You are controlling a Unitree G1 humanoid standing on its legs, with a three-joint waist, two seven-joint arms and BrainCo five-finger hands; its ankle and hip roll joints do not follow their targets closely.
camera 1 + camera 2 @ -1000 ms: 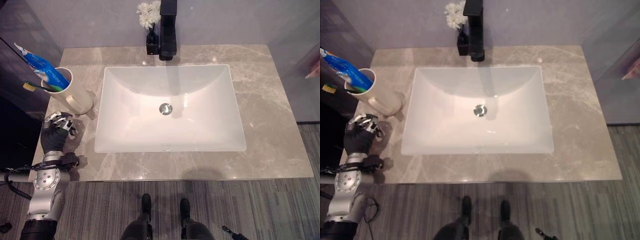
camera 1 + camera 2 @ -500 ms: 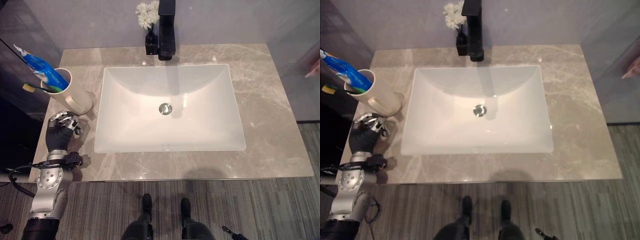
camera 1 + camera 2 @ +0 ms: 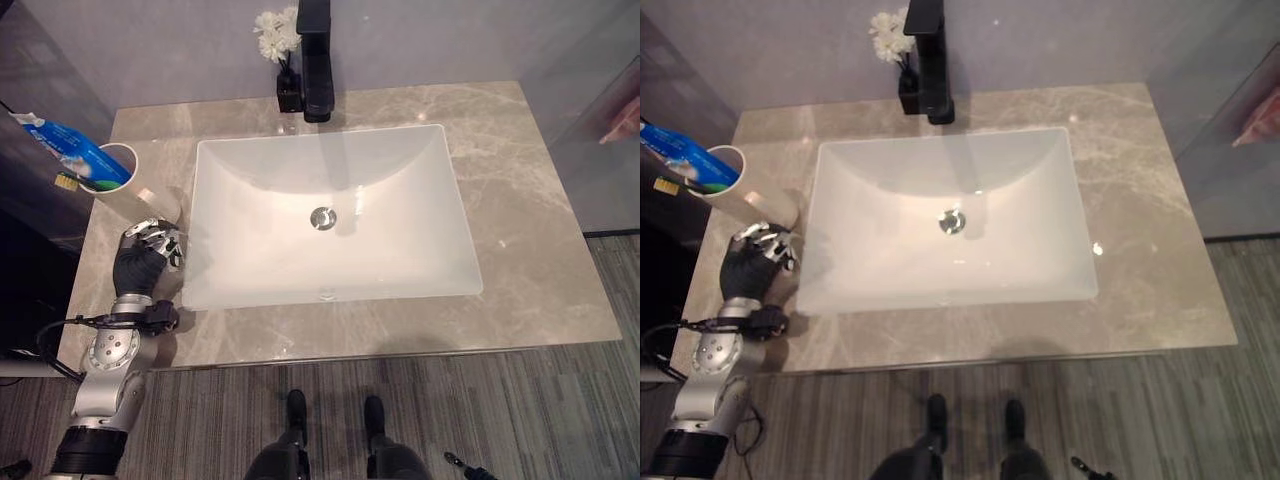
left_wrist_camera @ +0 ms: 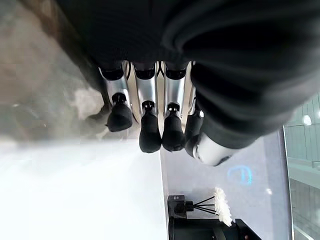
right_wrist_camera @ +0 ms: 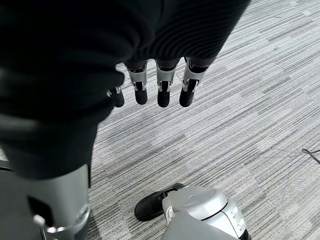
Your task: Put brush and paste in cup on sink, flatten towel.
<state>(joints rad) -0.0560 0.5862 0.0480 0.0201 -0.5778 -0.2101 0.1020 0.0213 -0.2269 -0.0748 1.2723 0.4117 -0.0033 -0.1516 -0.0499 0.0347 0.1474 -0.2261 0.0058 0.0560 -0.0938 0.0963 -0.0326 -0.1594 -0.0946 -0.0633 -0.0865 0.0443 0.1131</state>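
Standing in the upper left of the frame, one cream ceramic cup (image 3: 128, 178) sits on the grey marble bench (image 3: 520, 200), just beside the left edge of the white rectangular sink basin (image 3: 330, 215). One blue-and-white toothpaste tube (image 3: 62, 142) and one toothbrush with a yellow end (image 3: 72, 181) lean out of the cup's mouth toward the frame's left edge. By the look of it, the brush-and-paste part of the task is finished.

No towel can be made out on the bench or in the basin, so the flattening step cannot be judged as done; I would take it as what is left, with what looks like a pink towel hanging at the right edge of the frame.

Counting the rest: one black faucet (image 3: 314, 60) at the top centre behind the basin, one small black vase of white flowers (image 3: 280, 45) touching its left side, one round metal drain (image 3: 322, 216) in the basin floor.

At the lower left, the robot's left hand (image 3: 142, 262) rests over the bench just below the cup and beside the basin's left rim, its fingers (image 4: 150, 125) curled under and gripping nothing. Seen in its wrist view, the right hand (image 5: 150, 60) hangs over the grey striped carpet (image 5: 260, 110), fingers straight and relaxed, empty.
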